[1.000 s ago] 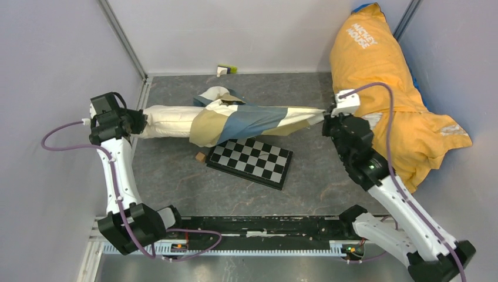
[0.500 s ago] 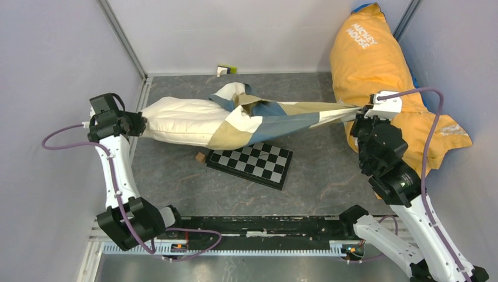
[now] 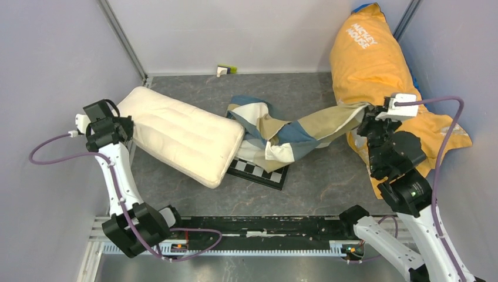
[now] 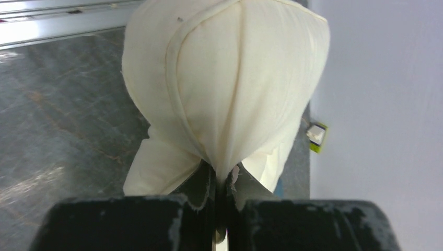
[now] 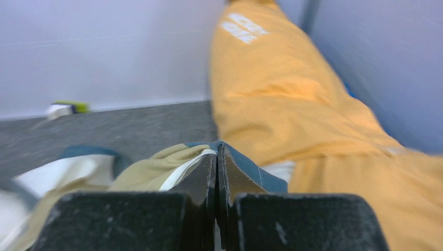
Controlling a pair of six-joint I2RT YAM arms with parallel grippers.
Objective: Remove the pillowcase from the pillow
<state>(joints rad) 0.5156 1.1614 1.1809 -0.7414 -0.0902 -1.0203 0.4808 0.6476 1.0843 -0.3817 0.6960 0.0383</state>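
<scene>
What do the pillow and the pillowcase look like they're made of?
The pillow: matte cream woven fabric, probably cotton, over soft filling; stitched channels puff up and it bunches where pinched. The pillowcase: thin, limp woven cloth in blue, tan and cream colour blocks, matte; it drapes and folds loosely. Exact fibre cannot be told.

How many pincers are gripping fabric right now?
2. The left pincer clamps the pillow near the left wall; the right pincer clamps the pillowcase beside the orange bundle.

White links [image 3: 120, 170], purple cables [image 3: 431, 99], black joints [image 3: 138, 226], black left gripper [image 4: 219, 180] and right gripper [image 5: 217, 162].
</scene>
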